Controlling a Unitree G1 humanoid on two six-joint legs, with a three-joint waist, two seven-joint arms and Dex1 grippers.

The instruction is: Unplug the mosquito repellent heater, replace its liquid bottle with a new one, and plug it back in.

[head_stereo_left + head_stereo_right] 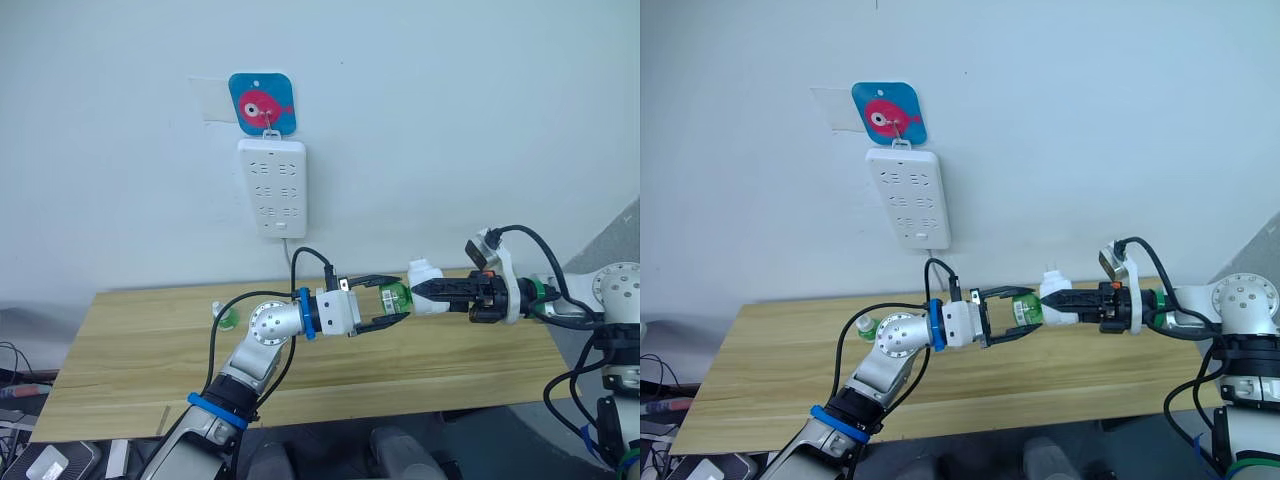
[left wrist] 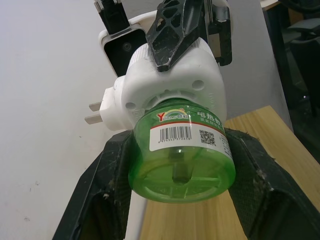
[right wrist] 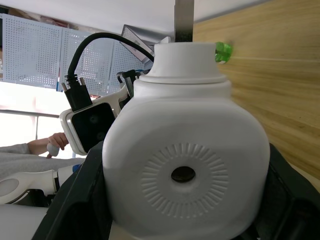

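The white mosquito repellent heater (image 1: 425, 272) is held in the air above the wooden table (image 1: 130, 350), and my right gripper (image 1: 418, 290) is closing on its body. The right wrist view shows its round vent hole (image 3: 183, 174) between the fingers. A green liquid bottle (image 2: 182, 155) is still fitted under the heater, whose two metal prongs (image 2: 95, 112) stick out sideways, free of any socket. From the left, my left gripper (image 1: 398, 300) is shut on that bottle, one finger on each side. Another green bottle with a white cap (image 1: 225, 315) stands on the table at the left.
A tall white power strip (image 1: 271, 187) hangs on the wall under a blue fish hook (image 1: 262, 103), with its sockets free. The table's front edge runs under my left arm, and its right end under my right arm. A person's hand and grey sleeve (image 3: 50, 145) appear far off in the right wrist view.
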